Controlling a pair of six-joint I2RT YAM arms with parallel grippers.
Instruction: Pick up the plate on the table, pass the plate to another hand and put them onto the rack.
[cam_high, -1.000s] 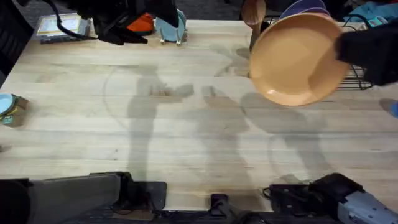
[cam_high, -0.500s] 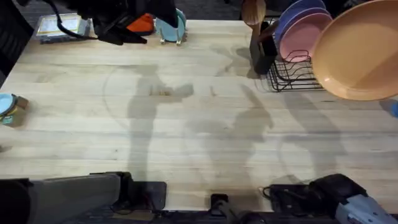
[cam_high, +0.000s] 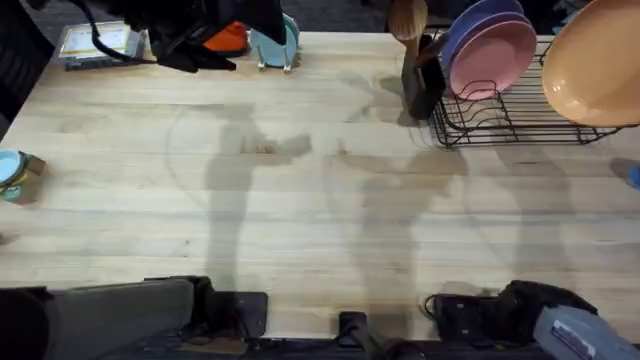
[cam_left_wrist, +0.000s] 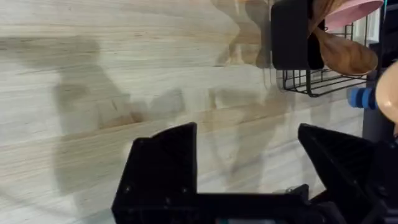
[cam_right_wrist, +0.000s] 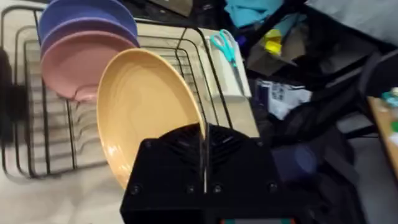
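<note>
The orange-tan plate (cam_high: 595, 65) hangs tilted over the right end of the black wire rack (cam_high: 520, 115), at the far right of the table (cam_high: 300, 200). In the right wrist view my right gripper (cam_right_wrist: 202, 149) is shut on the near rim of the plate (cam_right_wrist: 146, 106), which stands on edge above the rack (cam_right_wrist: 37, 143), beside the pink plate (cam_right_wrist: 81, 65). My left gripper (cam_left_wrist: 247, 143) is open with nothing between its fingers, above bare tabletop, well away from the rack (cam_left_wrist: 317, 84).
A pink plate (cam_high: 490, 55) and a purple one behind it stand in the rack's left slots. A black utensil holder (cam_high: 420, 80) with a wooden spoon (cam_high: 407, 18) sits at the rack's left end. A small stand with blue plates (cam_high: 275, 45) is at the back.
The orange-tan plate has travelled right and away, from in front of the rack's left end to over its right end, uncovering the pink and purple plates. The left arm has not moved.
</note>
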